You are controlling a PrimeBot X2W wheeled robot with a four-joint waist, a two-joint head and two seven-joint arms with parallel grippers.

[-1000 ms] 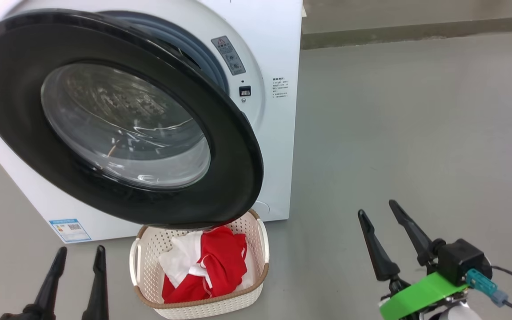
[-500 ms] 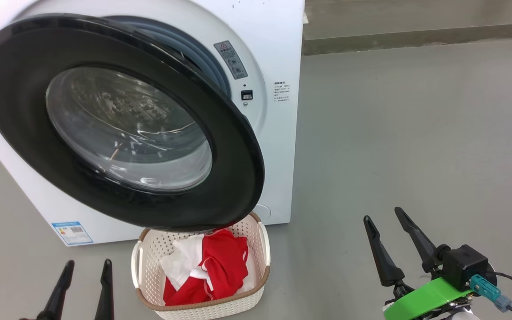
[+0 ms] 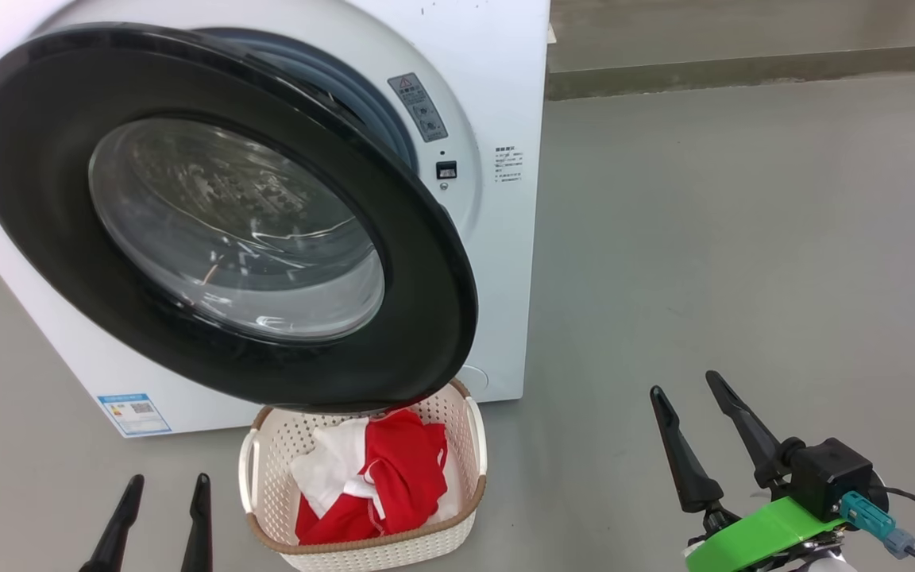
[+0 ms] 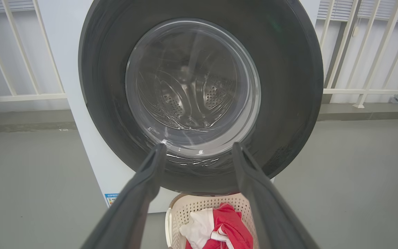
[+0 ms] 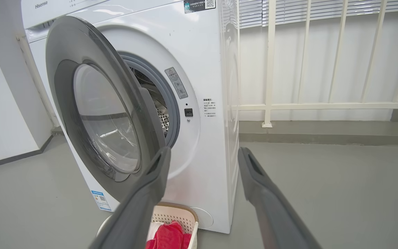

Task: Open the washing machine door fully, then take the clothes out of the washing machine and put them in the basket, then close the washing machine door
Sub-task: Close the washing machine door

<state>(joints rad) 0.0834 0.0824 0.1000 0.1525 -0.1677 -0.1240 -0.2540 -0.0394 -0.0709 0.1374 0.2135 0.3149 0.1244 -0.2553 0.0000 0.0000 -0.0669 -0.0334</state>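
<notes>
Two pairs of jaws, left and right, stand spread wide and hold nothing, low on either side of the basket. The basket sits on the floor below the partly open washing machine door, with the red and white clothes inside. That door looks heavy, rigid and glossy, its glass bowl slick. I judge a flat push on the black rim near the free edge surest for shutting it against the washing machine.
</notes>
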